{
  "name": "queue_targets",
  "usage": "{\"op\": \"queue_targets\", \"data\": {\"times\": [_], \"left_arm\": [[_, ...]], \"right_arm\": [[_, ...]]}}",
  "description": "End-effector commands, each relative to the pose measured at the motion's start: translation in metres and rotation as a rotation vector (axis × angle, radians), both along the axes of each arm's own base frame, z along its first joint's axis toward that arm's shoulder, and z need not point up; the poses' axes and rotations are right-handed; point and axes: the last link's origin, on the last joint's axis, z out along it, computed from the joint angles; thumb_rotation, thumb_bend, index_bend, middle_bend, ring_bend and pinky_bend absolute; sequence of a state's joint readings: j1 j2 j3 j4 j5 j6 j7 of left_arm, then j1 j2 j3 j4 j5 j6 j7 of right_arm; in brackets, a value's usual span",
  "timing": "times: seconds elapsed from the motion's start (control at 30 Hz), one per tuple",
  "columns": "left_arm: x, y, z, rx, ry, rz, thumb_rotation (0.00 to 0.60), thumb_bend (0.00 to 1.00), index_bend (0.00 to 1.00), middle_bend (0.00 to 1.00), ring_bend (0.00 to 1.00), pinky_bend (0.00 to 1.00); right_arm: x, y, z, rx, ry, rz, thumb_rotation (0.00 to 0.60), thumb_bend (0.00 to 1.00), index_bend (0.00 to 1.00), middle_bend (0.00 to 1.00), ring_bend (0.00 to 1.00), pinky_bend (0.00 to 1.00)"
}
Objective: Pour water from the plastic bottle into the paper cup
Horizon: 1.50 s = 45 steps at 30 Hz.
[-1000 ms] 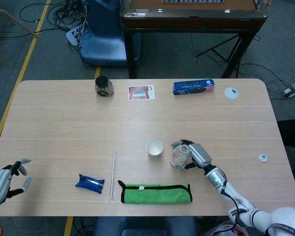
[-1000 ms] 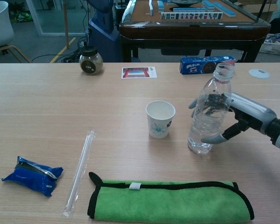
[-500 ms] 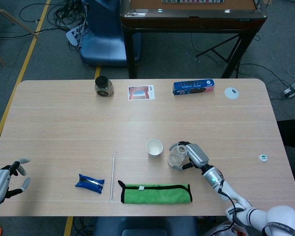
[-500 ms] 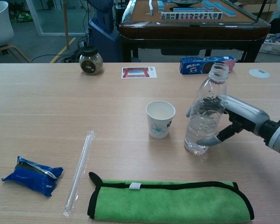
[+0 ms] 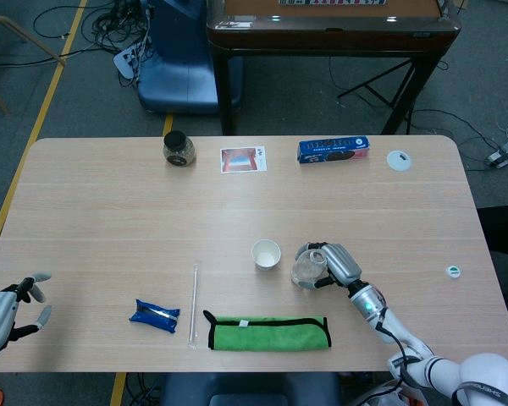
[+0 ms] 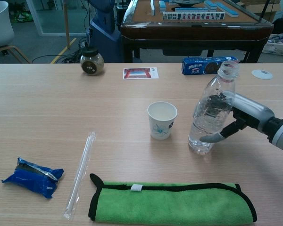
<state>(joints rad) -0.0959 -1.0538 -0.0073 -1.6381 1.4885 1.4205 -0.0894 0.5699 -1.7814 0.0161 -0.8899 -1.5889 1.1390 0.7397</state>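
A clear plastic bottle point(image 6: 211, 112) with no cap stands just right of the white paper cup point(image 6: 162, 120), tilted slightly to the right. My right hand point(image 6: 240, 115) grips the bottle around its middle from the right side. From above, the bottle point(image 5: 308, 267) and cup point(image 5: 266, 254) sit near the table's middle, with the right hand point(image 5: 339, 264) wrapped on the bottle. The cup stands upright and open. Far off at the front left corner, my left hand point(image 5: 4, 311) holds nothing, its fingers apart.
A green cloth point(image 6: 172, 203) lies along the front edge below the cup. A clear straw point(image 6: 79, 173) and blue packet point(image 6: 32, 177) lie to the left. A jar point(image 6: 91, 61), a picture card point(image 6: 140, 73), a blue biscuit box point(image 6: 208, 65) and a white lid point(image 6: 262, 74) line the far side.
The bottle in my right hand has shifted a little and its neck now leans slightly rightward, away from the cup. The left hand has not moved.
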Motion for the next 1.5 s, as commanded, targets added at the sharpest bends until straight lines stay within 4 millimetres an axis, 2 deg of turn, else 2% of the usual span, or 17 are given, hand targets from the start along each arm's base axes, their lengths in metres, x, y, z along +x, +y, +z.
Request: {"op": "queue_targets", "data": {"times": [0.03,0.37,0.67,1.17,1.5], "left_arm": [[0.0,0.0,0.0,0.0,-0.001,0.0,0.6,0.33,0.28,0.51,0.48,0.74],[0.0,0.001,0.001,0.0,-0.004,0.002,0.6,0.33,0.28,0.51,0.48,0.74],[0.002,0.001,0.001,0.002,-0.013,-0.005,0.6,0.33,0.28,0.51,0.48,0.74],[0.001,0.001,0.008,0.017,-0.037,-0.003,0.6,0.33,0.28,0.51,0.48,0.74],[-0.004,0.003,0.01,0.059,0.036,0.005,0.6,0.33,0.28,0.51,0.48,0.74]], "right_arm": [[-0.001,-0.003,0.009,-0.036,0.026,0.004,0.6,0.18,0.59,0.57,0.45,0.44],[0.004,-0.021,0.045,-0.172,0.182,0.02,0.6,0.2,0.61,0.59,0.47,0.45],[0.024,-0.043,0.064,-0.263,0.399,0.045,0.6,0.2,0.63,0.61,0.49,0.48],[0.058,-0.075,0.06,-0.302,0.744,0.062,0.6,0.21,0.64,0.61,0.5,0.49],[0.077,-0.081,0.044,-0.308,0.906,0.119,0.6,0.21,0.64,0.61,0.5,0.49]]}}
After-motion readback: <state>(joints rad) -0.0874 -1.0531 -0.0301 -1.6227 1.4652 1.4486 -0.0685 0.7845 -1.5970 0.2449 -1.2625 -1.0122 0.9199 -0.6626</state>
